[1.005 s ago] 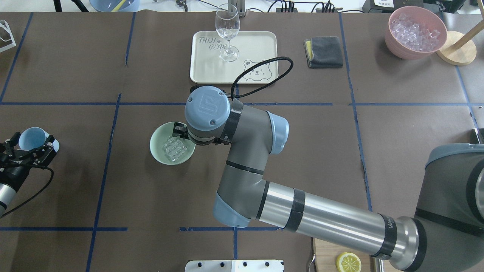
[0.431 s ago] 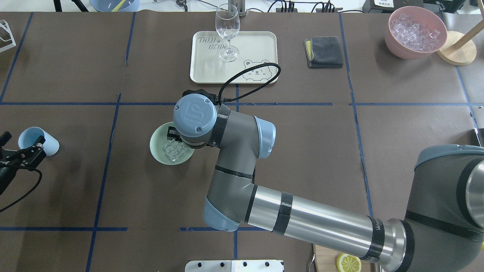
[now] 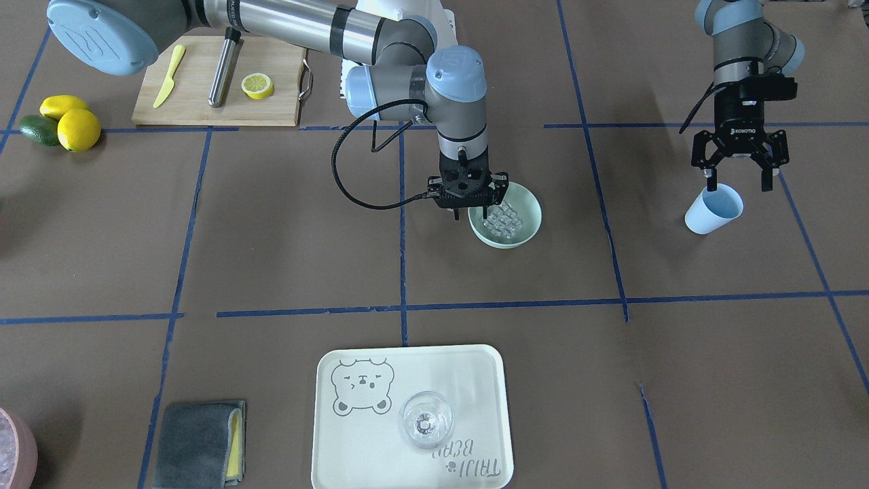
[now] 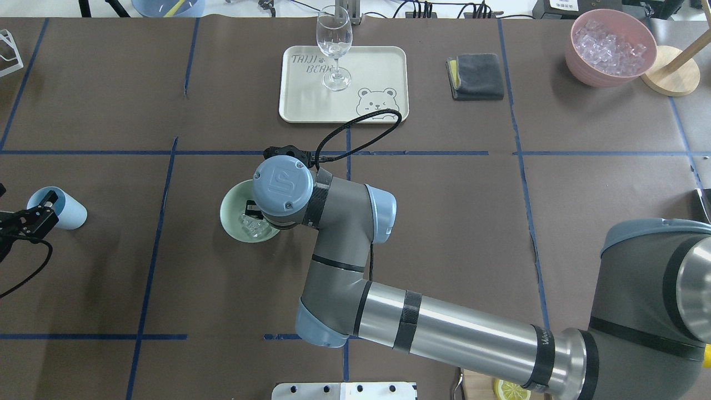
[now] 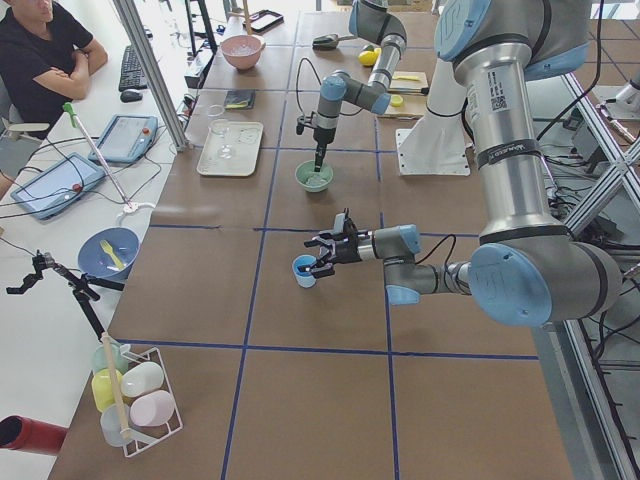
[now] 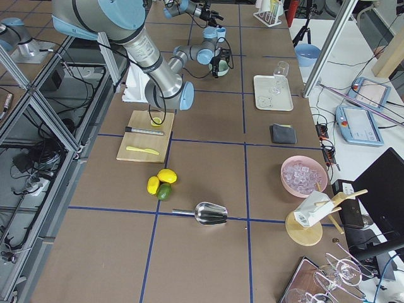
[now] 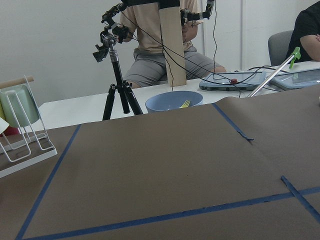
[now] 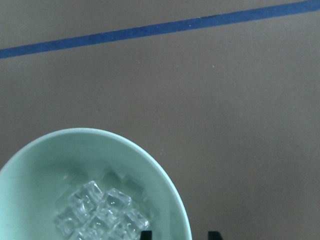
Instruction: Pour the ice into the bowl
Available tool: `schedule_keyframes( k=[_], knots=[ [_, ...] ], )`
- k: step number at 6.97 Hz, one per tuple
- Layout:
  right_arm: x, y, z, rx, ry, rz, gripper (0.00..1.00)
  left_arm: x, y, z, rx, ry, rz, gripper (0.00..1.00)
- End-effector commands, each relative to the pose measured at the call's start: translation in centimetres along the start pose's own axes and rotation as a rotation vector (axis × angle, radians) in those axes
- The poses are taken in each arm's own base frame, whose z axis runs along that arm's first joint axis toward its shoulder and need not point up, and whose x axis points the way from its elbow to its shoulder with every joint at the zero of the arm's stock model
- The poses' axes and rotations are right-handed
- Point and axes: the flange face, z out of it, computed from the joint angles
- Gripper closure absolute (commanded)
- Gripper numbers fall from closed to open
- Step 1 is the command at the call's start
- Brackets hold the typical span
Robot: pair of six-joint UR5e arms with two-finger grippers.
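The mint-green bowl [image 3: 526, 229] [image 4: 230, 214] sits mid-table with the ice [image 3: 501, 221] [image 4: 251, 226] [image 8: 102, 215] clustered inside it. My right gripper [image 3: 473, 207] is low over the bowl's edge. In the right wrist view its open fingertips [image 8: 145, 235] straddle the bowl's rim [image 8: 172, 195] without closing on it. In the overhead view the wrist hides part of it. My left gripper [image 3: 738, 185] is open and empty, just behind and above the light blue cup [image 3: 713, 212] [image 4: 58, 208] [image 5: 303, 270], which stands free on the table.
A cream tray [image 4: 383, 61] with a wine glass [image 4: 334, 44] lies beyond the bowl. A grey cloth [image 4: 475, 76] and a pink bowl of ice [image 4: 577, 55] are at the far right. A cutting board [image 3: 197, 102], lemons [image 3: 78, 129] and a metal scoop [image 6: 209, 213] are near my right side.
My left gripper let go of the blue cup and drew back from it. My right arm shifted left and lower over the bowl's rim.
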Motion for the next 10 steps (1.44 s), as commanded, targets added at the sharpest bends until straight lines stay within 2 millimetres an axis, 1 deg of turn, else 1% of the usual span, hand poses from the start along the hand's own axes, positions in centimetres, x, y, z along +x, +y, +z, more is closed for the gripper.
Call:
schedule_keyframes(
  k=[1,2,3,4,5,6,7,8,9,10],
  knots=[
    [-0.2,-0.1,-0.4,0.001,-0.008,-0.021,1.00,-0.3,-2.3,0.4,-0.007,0.013,0.028,0.00],
    [-0.7,-0.3,-1.9,0.004,-0.039,-0.020,1.00,-0.5,-3.8,0.8,-0.042,0.040,0.045,0.00],
    [-0.9,-1.1,-4.2,0.013,-0.072,-0.015,1.00,-2.1,-5.7,1.5,-0.068,0.054,0.120,0.00],
    [0.3,-2.1,-6.3,-0.012,-0.106,-0.003,1.00,-4.5,-7.5,2.3,-0.117,0.062,0.203,0.00],
    [3.6,-2.5,-8.5,0.003,-0.138,0.001,1.00,-5.5,-9.8,3.1,-0.220,0.055,0.251,0.00],
    [8.3,-2.7,-11.3,0.013,-0.151,0.003,1.00,-6.0,-12.2,3.8,-0.351,0.032,0.244,0.00],
    [13.1,-2.7,-13.8,0.032,-0.164,0.009,1.00,-6.0,-13.2,4.9,-0.423,0.036,0.238,0.00],
    [15.8,-3.8,-15.3,0.035,-0.172,0.007,1.00,-6.4,-12.5,5.1,-0.472,0.049,0.249,0.00],
    [19.1,-5.8,-17.0,0.045,-0.168,-0.007,1.00,-8.3,-14.0,5.9,-0.597,0.038,0.314,0.00],
    [23.6,-6.9,-18.0,0.041,-0.145,-0.044,1.00,-9.8,-19.1,8.7,-0.650,0.034,0.414,0.00]
  ],
)
